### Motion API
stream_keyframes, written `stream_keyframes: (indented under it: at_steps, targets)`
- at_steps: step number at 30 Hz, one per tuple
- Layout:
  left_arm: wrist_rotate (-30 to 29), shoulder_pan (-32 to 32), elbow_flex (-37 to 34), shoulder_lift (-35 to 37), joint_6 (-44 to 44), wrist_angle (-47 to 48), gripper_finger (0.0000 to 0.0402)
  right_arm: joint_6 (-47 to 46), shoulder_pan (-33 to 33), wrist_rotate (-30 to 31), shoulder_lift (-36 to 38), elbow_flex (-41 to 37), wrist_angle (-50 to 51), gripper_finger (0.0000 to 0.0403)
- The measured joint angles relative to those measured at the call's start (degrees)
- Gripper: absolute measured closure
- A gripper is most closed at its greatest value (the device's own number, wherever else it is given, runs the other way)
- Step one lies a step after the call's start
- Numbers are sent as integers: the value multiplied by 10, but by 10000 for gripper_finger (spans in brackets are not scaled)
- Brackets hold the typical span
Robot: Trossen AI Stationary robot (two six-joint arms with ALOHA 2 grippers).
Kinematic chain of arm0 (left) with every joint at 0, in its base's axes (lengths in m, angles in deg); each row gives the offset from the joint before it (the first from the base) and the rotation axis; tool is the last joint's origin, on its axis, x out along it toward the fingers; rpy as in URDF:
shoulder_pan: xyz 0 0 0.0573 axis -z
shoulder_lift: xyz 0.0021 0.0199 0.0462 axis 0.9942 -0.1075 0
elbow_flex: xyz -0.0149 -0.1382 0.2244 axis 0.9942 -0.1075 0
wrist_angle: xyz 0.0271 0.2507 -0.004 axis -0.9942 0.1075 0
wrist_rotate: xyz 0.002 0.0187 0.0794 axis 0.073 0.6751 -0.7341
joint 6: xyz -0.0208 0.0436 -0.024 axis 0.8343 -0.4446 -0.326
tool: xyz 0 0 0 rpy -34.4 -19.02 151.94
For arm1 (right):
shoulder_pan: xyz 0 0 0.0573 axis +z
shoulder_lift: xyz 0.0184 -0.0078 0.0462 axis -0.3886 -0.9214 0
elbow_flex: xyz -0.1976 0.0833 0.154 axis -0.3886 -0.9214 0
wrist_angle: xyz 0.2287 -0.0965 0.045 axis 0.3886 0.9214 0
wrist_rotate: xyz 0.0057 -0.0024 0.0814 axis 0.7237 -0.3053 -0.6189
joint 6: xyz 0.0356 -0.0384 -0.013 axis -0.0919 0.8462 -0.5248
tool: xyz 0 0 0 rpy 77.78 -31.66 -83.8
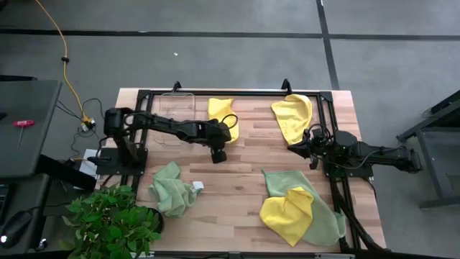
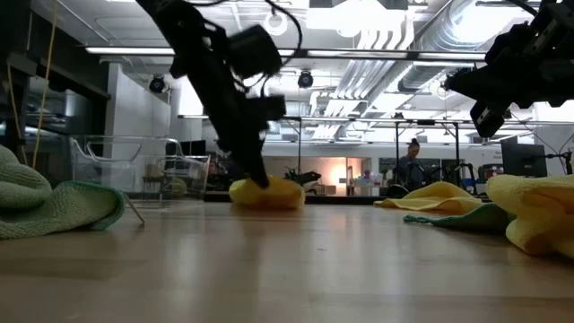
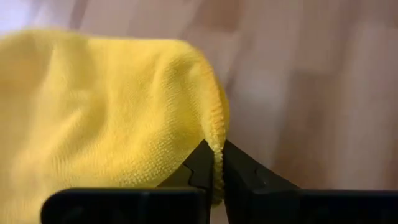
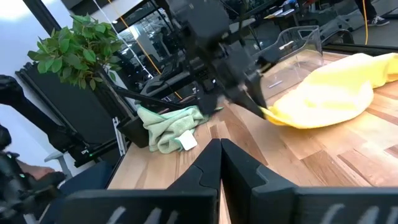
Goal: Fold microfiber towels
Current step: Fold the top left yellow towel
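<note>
A yellow towel (image 1: 223,115) lies bunched on the table at the far middle; it also shows in the low view (image 2: 266,194) and the right wrist view (image 4: 329,93). My left gripper (image 1: 218,151) is at its near edge, shut on it (image 3: 217,155). My right gripper (image 1: 296,149) is shut and empty (image 4: 219,149), raised above the table's right side (image 2: 484,112), beside another yellow towel (image 1: 295,115). A green towel (image 1: 172,191) lies crumpled at the near left. A third yellow towel (image 1: 287,212) lies on a second green towel (image 1: 323,223) at the near right. My left gripper pinches the yellow towel's hemmed edge (image 3: 217,140) between its two fingers, at a corner-like end of the cloth (image 4: 272,114). The fingers slant down from the table's left (image 2: 256,170). The rest of the towel lies slack in a heap on the table.
A clear plastic container (image 1: 176,109) stands at the far left beside the held towel. A leafy plant (image 1: 108,223) stands off the table's near left corner. A black frame (image 1: 330,122) runs around the table's edges. Bare wood shows in the table's middle (image 1: 237,180).
</note>
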Motion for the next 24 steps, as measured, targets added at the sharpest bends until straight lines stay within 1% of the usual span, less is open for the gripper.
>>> stream_keyframes:
  at_steps: [3,8,10,11,14,16,20,21,24]
  targets:
    - [84,-1,1,42,-14,-18,397,0,0,0,0,0,0,402]
    - [254,1,1,116,-42,-30,399,0,0,0,-1,0,0,402]
    - [300,1,1,141,-42,-23,399,0,0,0,-1,0,0,402]
    - [312,1,1,152,-45,-15,399,0,0,0,-1,0,0,402]
    - [311,2,1,173,-48,15,400,0,0,0,-1,0,0,402]
    - [307,0,1,174,-47,30,400,0,0,0,-1,0,0,402]
    - [249,0,1,171,-30,48,400,1,0,1,-1,0,0,402]
    - [238,2,1,166,-27,44,400,4,0,7,-1,0,0,402]
    - [232,1,0,156,-4,37,400,10,0,64,-1,0,-1,402]
